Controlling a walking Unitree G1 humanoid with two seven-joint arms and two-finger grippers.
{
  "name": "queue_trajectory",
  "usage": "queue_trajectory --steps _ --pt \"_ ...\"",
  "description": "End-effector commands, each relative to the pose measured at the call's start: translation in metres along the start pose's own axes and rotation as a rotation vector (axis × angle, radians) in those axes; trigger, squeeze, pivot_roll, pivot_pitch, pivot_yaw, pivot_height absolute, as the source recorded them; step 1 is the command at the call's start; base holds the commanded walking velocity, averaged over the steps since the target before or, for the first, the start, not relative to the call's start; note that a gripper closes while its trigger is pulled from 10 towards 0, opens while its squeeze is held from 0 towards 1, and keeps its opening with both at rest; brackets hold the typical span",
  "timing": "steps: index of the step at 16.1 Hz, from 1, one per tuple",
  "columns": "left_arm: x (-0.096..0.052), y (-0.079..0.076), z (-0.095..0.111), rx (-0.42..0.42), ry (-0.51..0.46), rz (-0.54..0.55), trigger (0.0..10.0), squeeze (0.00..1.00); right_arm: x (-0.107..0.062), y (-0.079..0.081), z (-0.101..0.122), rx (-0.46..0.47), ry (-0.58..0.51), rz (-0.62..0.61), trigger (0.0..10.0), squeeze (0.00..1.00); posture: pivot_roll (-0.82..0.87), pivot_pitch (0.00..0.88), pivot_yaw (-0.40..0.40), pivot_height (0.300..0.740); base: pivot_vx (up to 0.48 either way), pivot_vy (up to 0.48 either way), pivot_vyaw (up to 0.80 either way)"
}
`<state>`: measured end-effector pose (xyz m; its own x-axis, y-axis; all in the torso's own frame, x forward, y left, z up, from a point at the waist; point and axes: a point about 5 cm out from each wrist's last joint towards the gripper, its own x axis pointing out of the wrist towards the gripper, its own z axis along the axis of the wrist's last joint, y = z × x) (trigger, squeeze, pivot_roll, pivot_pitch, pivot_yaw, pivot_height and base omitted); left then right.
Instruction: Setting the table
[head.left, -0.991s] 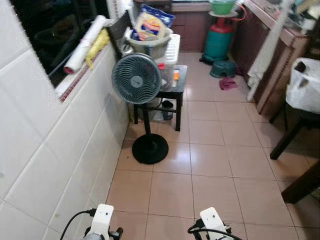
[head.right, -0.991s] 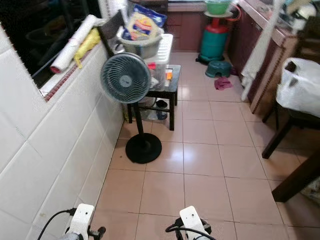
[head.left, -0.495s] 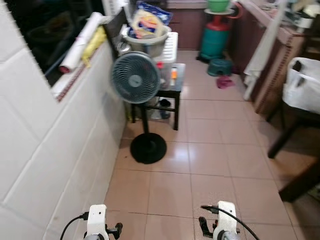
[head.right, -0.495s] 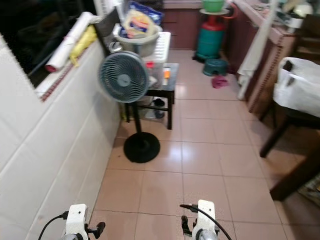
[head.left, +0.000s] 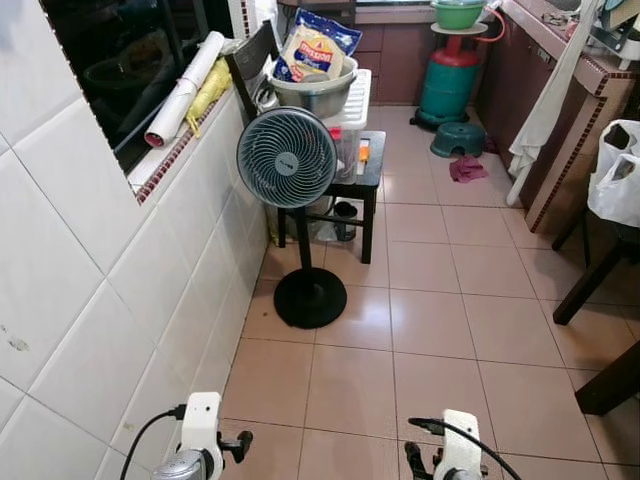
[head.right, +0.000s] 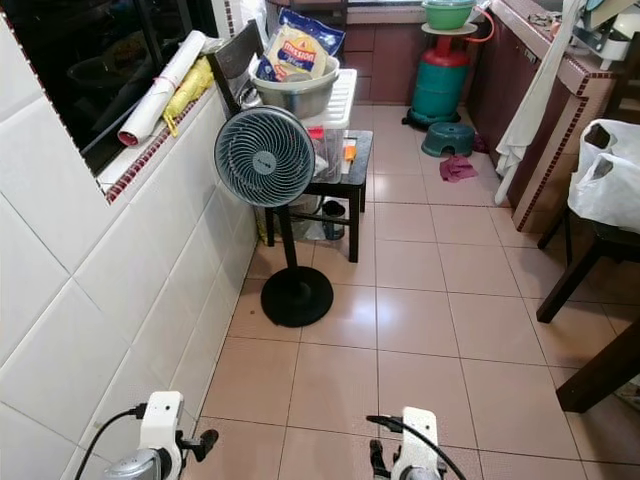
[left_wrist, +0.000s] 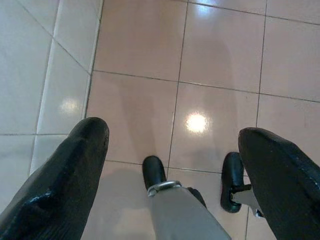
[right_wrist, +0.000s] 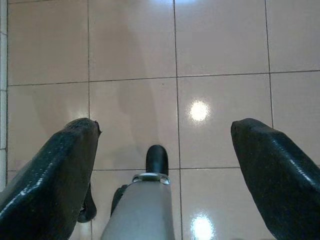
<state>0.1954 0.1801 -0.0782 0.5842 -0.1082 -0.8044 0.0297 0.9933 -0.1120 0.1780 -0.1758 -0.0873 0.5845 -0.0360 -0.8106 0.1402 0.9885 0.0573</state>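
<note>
Both arms hang idle, left pincer (left_wrist: 172, 165) and right pincer (right_wrist: 162, 165) spread apart, holding nothing. Seems it's in the walking stage; next it must pass the standing fan (head.left: 287, 158) to find tableware.

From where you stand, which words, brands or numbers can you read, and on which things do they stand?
No text reads with certainty.
Snack bag in the metal basin: red band of print, too blurred to read.
Fan: small mark on the hub, too small to read.
Orange bottle on the black stool: no readable label.
</note>
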Motion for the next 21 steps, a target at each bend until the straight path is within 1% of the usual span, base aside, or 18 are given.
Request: queue_trajectory --steps 1,4,7,8,10,11,13,14,16,19,21 --pt "-0.001 0.003 0.0 0.016 0.01 0.002 10.0 0.0 0.0 0.001 -0.002 -0.004 0.013 -0.001 10.0 0.0 -0.06 0.0 0.039 0.74 0.371 0.0 0.0" --pt "-0.001 0.004 -0.003 0.028 0.019 -0.004 10.0 0.0 0.0 0.002 -0.002 -0.005 0.012 0.002 10.0 0.0 -0.06 0.0 0.038 0.74 0.387 0.0 0.0" --pt "0.0 -0.005 -0.008 0.041 0.032 -0.019 10.0 0.0 0.0 0.003 -0.001 -0.008 0.009 0.005 10.0 0.0 -0.06 0.0 0.039 0.74 0.396 0.0 0.0" --pt "0.0 -0.01 -0.013 0.044 0.039 -0.026 10.0 0.0 0.0 0.002 0.0 -0.009 0.009 0.005 10.0 0.0 -0.06 0.0 0.039 0.74 0.398 0.0 0.0" --pt "-0.002 -0.018 -0.029 0.046 0.057 -0.039 10.0 0.0 0.0 0.002 0.0 -0.013 0.009 0.002 10.0 0.0 -0.06 0.0 0.039 0.74 0.398 0.0 0.0" --pt "-0.004 -0.019 -0.036 0.047 0.066 -0.041 10.0 0.0 0.0 0.001 -0.001 -0.016 0.009 0.001 10.0 0.0 -0.06 0.0 0.039 0.74 0.394 0.0 0.0" --pt "-0.005 -0.02 -0.043 0.05 0.077 -0.041 10.0 0.0 0.0 0.001 -0.001 -0.018 0.011 -0.001 10.0 0.0 -0.06 0.0 0.036 0.74 0.392 0.0 0.0" --pt "-0.005 -0.02 -0.042 0.049 0.076 -0.038 10.0 0.0 0.0 0.001 -0.001 -0.021 0.011 -0.001 10.0 0.0 -0.06 0.0 0.036 0.74 0.0 0.0 0.0" --pt "-0.003 -0.019 -0.033 0.055 0.063 -0.038 10.0 0.0 0.0 0.0 -0.001 -0.027 0.01 -0.001 10.0 0.0 -0.06 0.0 0.036 0.74 0.0 0.0 0.0" --pt "-0.003 -0.017 -0.032 0.074 0.063 -0.035 10.0 0.0 0.0 -0.001 -0.001 -0.031 0.011 -0.002 10.0 0.0 -0.06 0.0 0.036 0.74 0.0 0.0 0.0" --pt "-0.003 -0.016 -0.033 0.102 0.064 -0.035 10.0 0.0 0.0 -0.001 -0.001 -0.032 0.011 -0.002 10.0 0.0 -0.06 0.0 0.04 0.74 0.0 0.0 0.0"
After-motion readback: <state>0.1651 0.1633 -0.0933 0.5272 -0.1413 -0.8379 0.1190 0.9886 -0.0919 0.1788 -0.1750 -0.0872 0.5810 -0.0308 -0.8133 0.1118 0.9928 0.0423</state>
